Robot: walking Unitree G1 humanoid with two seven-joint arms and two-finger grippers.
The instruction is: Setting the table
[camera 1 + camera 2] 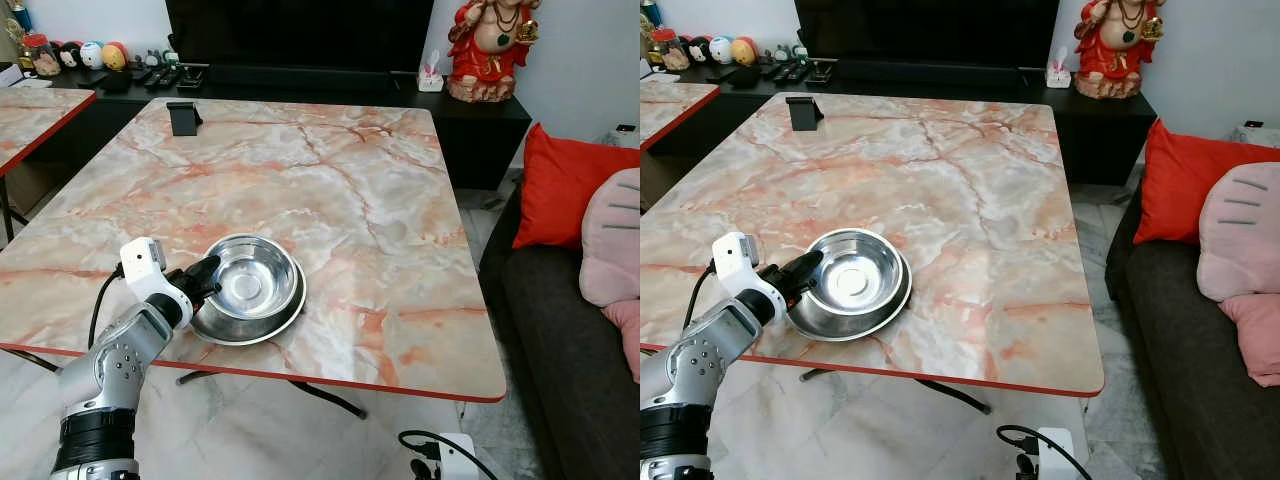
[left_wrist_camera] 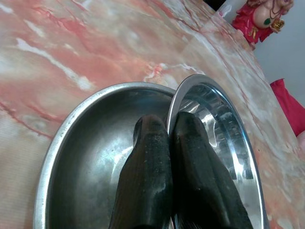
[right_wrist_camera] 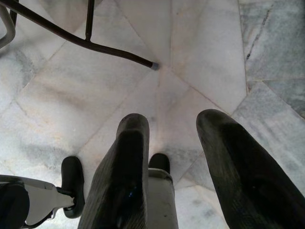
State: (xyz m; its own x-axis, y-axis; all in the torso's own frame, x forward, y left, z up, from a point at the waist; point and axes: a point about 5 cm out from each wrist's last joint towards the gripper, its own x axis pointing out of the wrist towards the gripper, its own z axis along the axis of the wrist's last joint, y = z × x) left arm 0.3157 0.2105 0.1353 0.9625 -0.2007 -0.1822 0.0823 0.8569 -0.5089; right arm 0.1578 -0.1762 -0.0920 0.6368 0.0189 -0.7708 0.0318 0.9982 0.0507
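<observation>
1. The worktop (image 1: 330,190) is a large slab patterned like pink and cream marble, with a thin red edge and dark metal legs beneath.
2. Near the middle of its front edge sits a steel plate (image 1: 262,322) with a steel bowl (image 1: 252,278) resting on it; the bowl sits off-centre, towards the back.
3. The left gripper (image 2: 171,129) reaches in from the robot's side; its jaws are pinched nearly together on the bowl's rim, one finger inside the bowl, the other outside over the plate.
4. A small black stand (image 1: 184,118) is at the far left corner of the worktop.
5. Beyond it runs a low black cabinet (image 1: 470,120) carrying a red figurine (image 1: 490,45), a tissue box (image 1: 431,78) and small toys (image 1: 95,55).
6. A dark sofa (image 1: 570,340) with a red cushion (image 1: 565,185) and a pink cushion (image 1: 612,240) stands to the right.
7. The right gripper (image 3: 174,138) hangs over the pale marble floor (image 3: 205,57), jaws apart and holding nothing.
</observation>
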